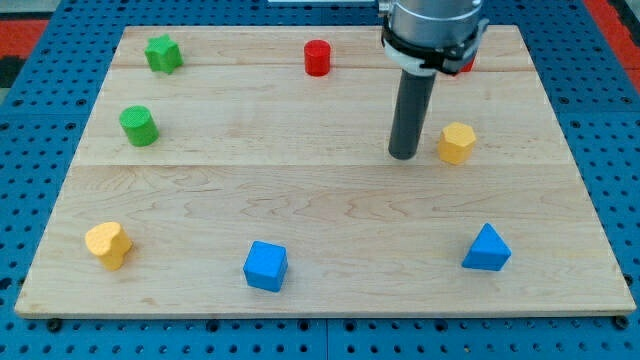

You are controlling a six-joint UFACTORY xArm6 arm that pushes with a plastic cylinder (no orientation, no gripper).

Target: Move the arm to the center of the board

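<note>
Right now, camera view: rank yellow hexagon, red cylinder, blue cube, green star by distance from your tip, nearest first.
My tip sits right of the board's centre.
1. Yellow hexagon: just to the tip's right, a small gap between.
2. Red cylinder: toward the view's top, left of the tip.
3. Blue cube: bottom edge, left of the tip.
4. Green star: top-left corner.

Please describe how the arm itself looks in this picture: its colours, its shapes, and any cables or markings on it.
Only the arm's lower end shows. At the view's top sits a wide grey metallic cylinder ringed by a black band with a white edge. Below it hangs a straight, round, dark grey rod; my tip is its plain flat end. I see no cables and no markings. A bit of red shows behind the housing, unclear what.
</note>
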